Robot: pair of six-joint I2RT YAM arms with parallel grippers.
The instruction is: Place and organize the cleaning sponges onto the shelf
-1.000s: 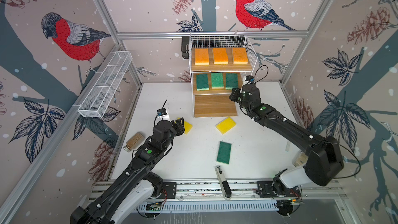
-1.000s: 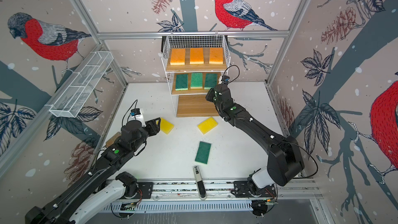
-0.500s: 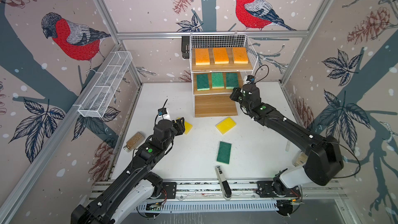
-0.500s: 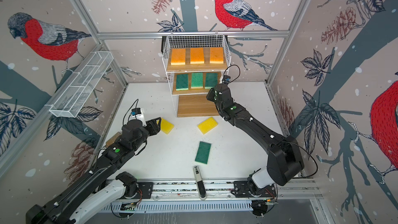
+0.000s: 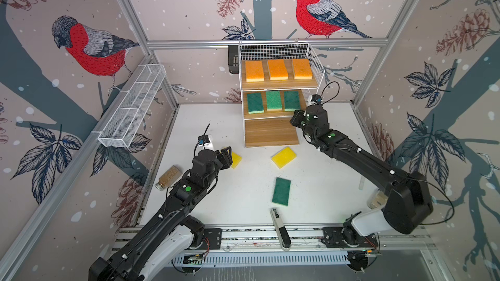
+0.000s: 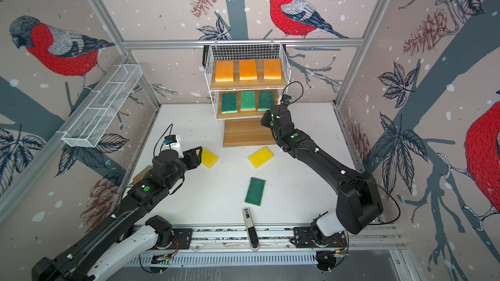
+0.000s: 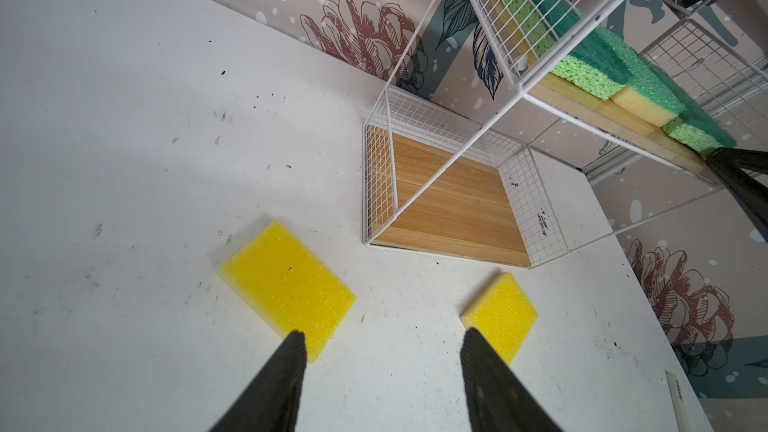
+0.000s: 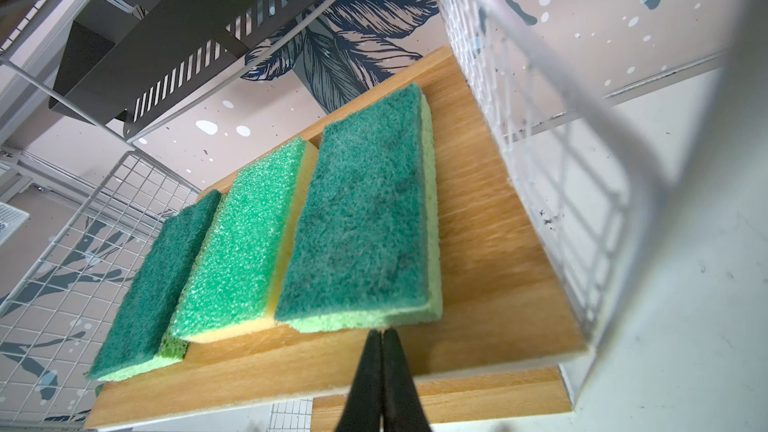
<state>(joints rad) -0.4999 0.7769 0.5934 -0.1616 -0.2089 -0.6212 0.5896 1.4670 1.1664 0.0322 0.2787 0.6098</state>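
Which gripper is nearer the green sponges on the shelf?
Right. The right gripper sits just in front of the green sponges; the left gripper is far off, by a yellow sponge.

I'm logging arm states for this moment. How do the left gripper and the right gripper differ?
The left gripper stands open; the right gripper is shut. The left gripper is well above the table by a yellow sponge; the right gripper is up at the front of the shelf's middle board, its tips at the near edge of the rightmost green sponge. Both have slim black fingers, and neither holds anything.
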